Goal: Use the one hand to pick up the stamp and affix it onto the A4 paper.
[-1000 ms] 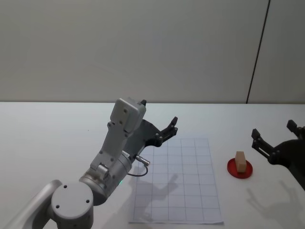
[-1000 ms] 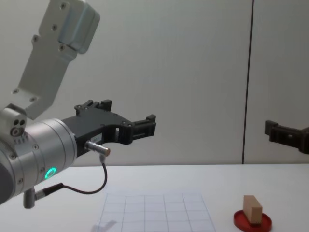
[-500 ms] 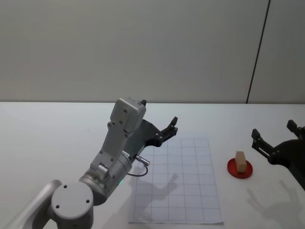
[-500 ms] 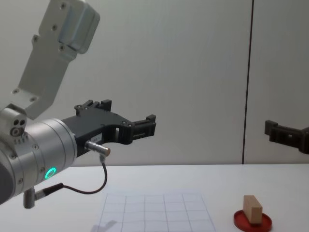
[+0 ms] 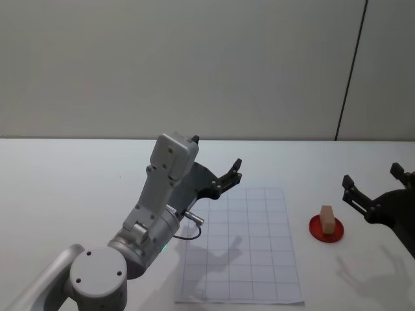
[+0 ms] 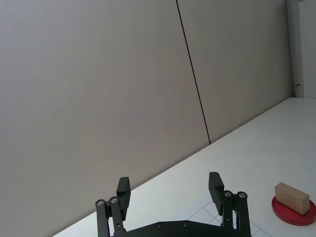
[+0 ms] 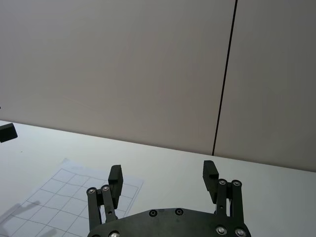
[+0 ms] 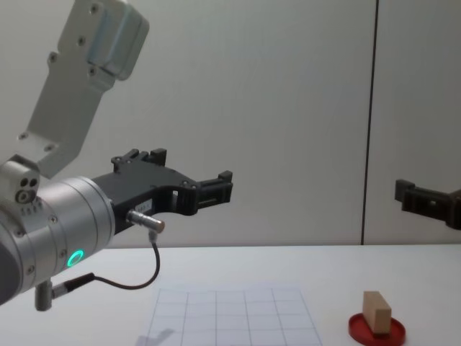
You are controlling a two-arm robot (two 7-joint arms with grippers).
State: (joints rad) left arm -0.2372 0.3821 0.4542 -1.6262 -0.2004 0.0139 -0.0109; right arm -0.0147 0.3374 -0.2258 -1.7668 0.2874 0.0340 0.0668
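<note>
The stamp (image 5: 328,219) is a small tan wooden block lying on a flat red disc (image 5: 326,231), right of the A4 paper (image 5: 240,249), a white sheet with a grey grid. My left gripper (image 5: 228,176) hangs open in the air above the paper's far left corner, holding nothing. Its wrist view shows the open fingers (image 6: 169,183) with the stamp (image 6: 292,197) farther off. My right gripper (image 5: 371,176) is open and raised, just right of the stamp and empty. From the chest the stamp (image 8: 377,312) sits low at the right, below the right gripper (image 8: 425,200).
A black cable (image 8: 137,277) loops under the left wrist near its cyan ring light (image 8: 74,258). The white table (image 5: 71,188) stretches bare to the left and behind the paper. A grey wall with a dark vertical seam (image 5: 350,71) stands at the back.
</note>
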